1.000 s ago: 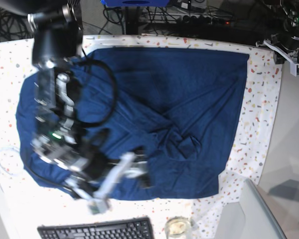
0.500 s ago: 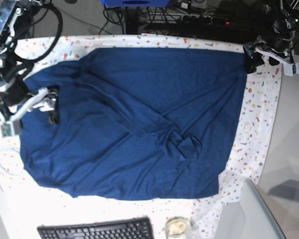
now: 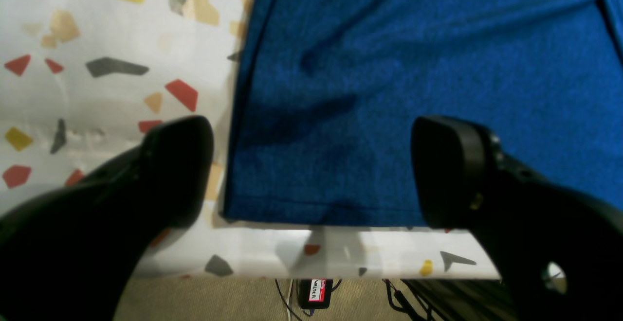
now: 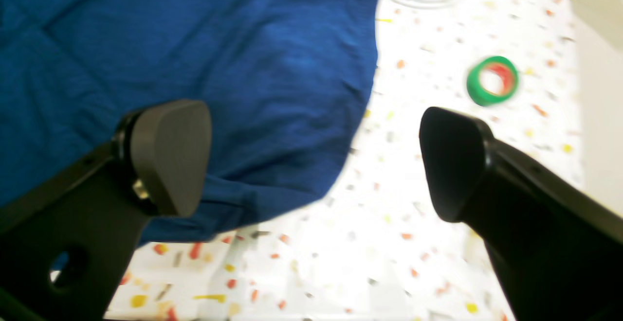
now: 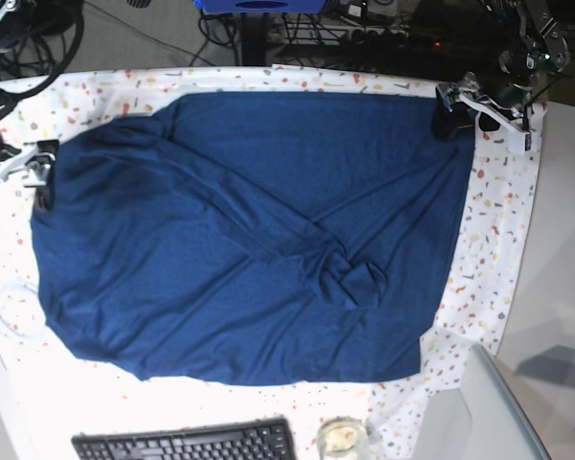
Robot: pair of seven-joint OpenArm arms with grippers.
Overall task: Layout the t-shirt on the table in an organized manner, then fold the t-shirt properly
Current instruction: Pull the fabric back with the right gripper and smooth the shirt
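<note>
Under the right gripper point(image 4: 311, 165), jaws wide apart and holding nothing, sits one edge of the t-shirt point(image 5: 259, 230), which is spread over most of the table point(image 5: 503, 240). Middle's still bunched into diagonal creases, so I'd say layout isn't finished and no folding has started. Between the left gripper point(image 3: 311, 170)'s spread fingers lies a shirt corner, ungripped.
</note>
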